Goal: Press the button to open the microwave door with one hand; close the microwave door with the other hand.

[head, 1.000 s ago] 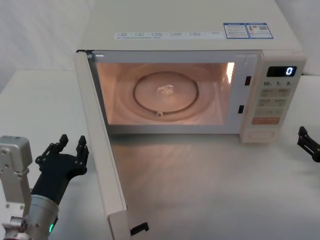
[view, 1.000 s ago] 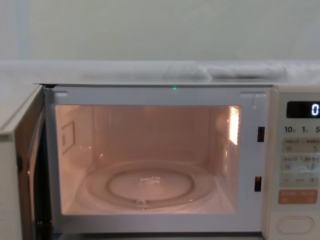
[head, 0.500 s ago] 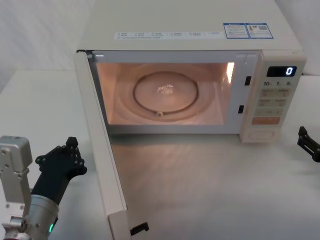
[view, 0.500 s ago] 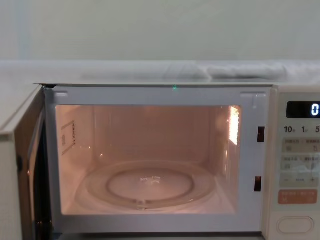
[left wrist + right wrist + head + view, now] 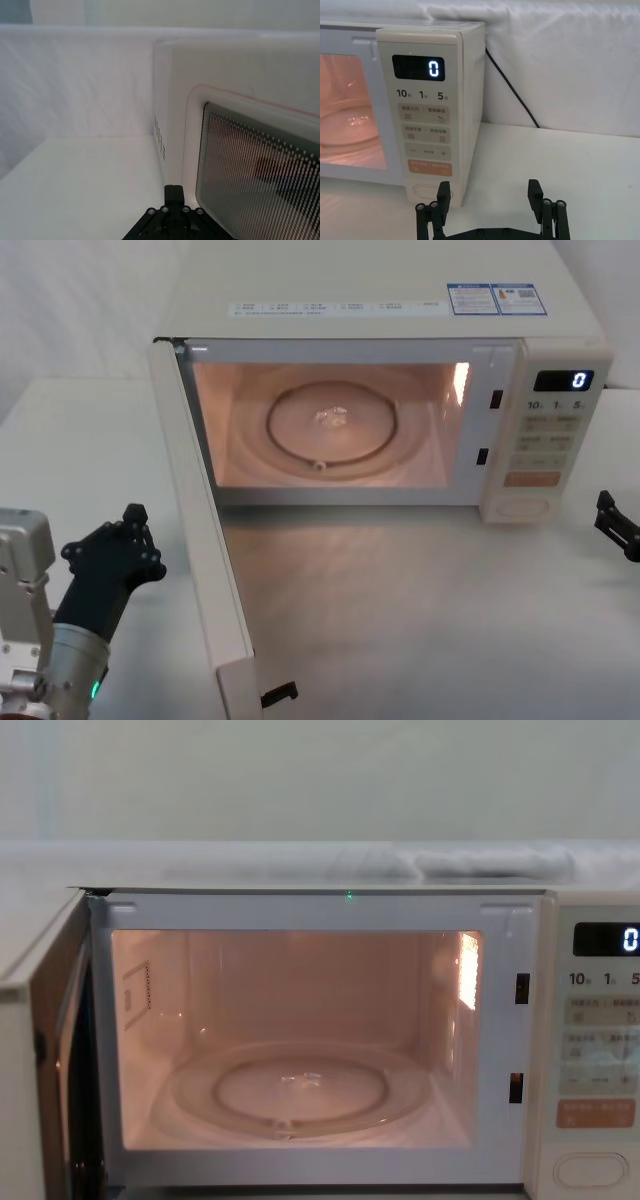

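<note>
**Microwave door open, left gripper beside outer panel**

White tabletop [image 5: 420, 620] carries a cream microwave against a pale backdrop. Its cavity is lit, and the glass turntable [image 5: 333, 427] sits inside.

The microwave door [image 5: 200, 540] stands swung out on its left hinge, roughly square to the cabinet front, its free edge toward the robot. In the left wrist view the door's outer face [image 5: 235, 130] shows its dark dotted window with a thin pink outline.

The left gripper [image 5: 135, 525] is on the tabletop side to the left of the open door, near the door's outer face but apart from it in the head view. Its fingers [image 5: 173, 192] are drawn together and grasp nothing. A green light shows on its silver wrist.

The right gripper [image 5: 490, 192] sits low at the right of the microwave, near the control strip and not touching it. Its fingers [image 5: 444, 192] are spread wide apart with nothing between them.

The button [image 5: 427, 191], a wide cream pill-shaped key, sits at the bottom of the keypad strip [image 5: 422, 130], directly beneath the orange key [image 5: 430, 167]. The display [image 5: 418, 68] reads 0.
</note>
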### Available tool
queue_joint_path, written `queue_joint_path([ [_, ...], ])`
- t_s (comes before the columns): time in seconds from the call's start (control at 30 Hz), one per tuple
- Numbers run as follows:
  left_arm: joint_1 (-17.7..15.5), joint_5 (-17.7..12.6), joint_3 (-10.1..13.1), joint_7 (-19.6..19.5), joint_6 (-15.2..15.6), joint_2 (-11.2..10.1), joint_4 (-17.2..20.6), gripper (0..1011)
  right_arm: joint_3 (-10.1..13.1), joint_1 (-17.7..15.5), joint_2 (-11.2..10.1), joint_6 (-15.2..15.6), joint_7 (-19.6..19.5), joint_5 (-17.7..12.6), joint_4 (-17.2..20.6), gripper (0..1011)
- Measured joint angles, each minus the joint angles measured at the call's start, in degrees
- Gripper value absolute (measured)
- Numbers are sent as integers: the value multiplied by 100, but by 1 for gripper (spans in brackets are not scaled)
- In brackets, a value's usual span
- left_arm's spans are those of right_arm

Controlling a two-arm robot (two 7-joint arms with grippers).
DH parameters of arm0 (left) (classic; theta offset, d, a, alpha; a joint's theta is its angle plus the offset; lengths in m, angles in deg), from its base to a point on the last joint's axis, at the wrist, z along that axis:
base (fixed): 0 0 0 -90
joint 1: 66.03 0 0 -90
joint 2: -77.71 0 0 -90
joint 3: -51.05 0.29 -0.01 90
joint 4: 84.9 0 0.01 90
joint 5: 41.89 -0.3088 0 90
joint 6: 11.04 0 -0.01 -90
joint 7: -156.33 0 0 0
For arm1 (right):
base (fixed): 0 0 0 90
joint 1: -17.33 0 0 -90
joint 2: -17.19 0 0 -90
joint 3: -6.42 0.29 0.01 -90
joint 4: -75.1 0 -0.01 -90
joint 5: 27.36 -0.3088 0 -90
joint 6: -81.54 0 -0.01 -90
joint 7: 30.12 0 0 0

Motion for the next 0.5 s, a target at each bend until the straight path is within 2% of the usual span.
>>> queue_joint_path([
  [0.37, 0, -84, -217, -193, -66, 48, 400, 0, 0, 0, 0, 0, 0, 0, 0, 1002],
  [0.5, -8, -13, -389, -338, 79, -21, 626, 0, 0, 0, 0, 0, 0, 0, 0, 1002],
])
